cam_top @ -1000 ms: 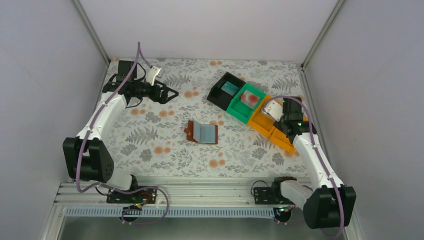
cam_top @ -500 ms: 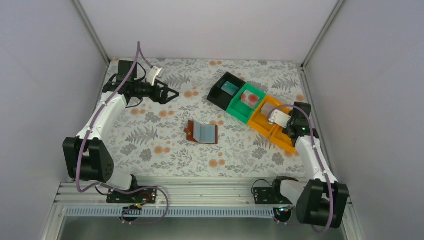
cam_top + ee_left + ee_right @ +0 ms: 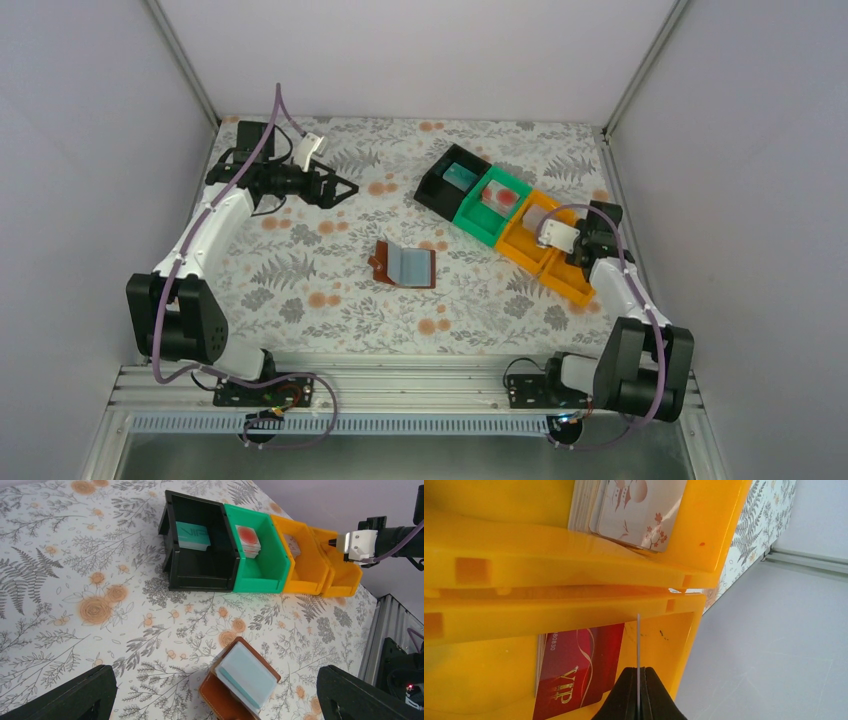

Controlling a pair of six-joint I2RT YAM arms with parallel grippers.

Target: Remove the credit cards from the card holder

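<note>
Your right pincer [image 3: 638, 680] is closed on a thin plastic card [image 3: 638, 640]. You see that card only edge-on, as a pale line, so its colour cannot be told. It hangs over the end orange plastic bin [image 3: 674, 645], the one at the near right of the bin row, close to the wall it shares with the second orange plastic bin [image 3: 709, 530]. A red VIP card [image 3: 574, 672] lies flat in the end bin. A pale floral-print card [image 3: 639, 510] tops a small stack in the second orange bin.

The four bins stand touching in a slanted row that runs from far left to near right. First comes the black plastic bin [image 3: 200, 567], with a teal card [image 3: 192, 535] leaning inside. Next is the green plastic bin [image 3: 257, 575], holding a red-blotted card [image 3: 247, 537] on a few others, and then the two orange ones.

The small brown leather-look bifold card holder [image 3: 405, 265] lies open in the middle of the floral-patterned bench [image 3: 300, 290]. Its pale blue-grey inside faces up. It sits to the near left of the bins and well apart from both pincers. You cannot tell whether a card sits in its slots.

Your left pincer [image 3: 345, 188] stands wide open with nothing between its fingers. It hovers over the far left of the bench and points right, toward the bins.
</note>
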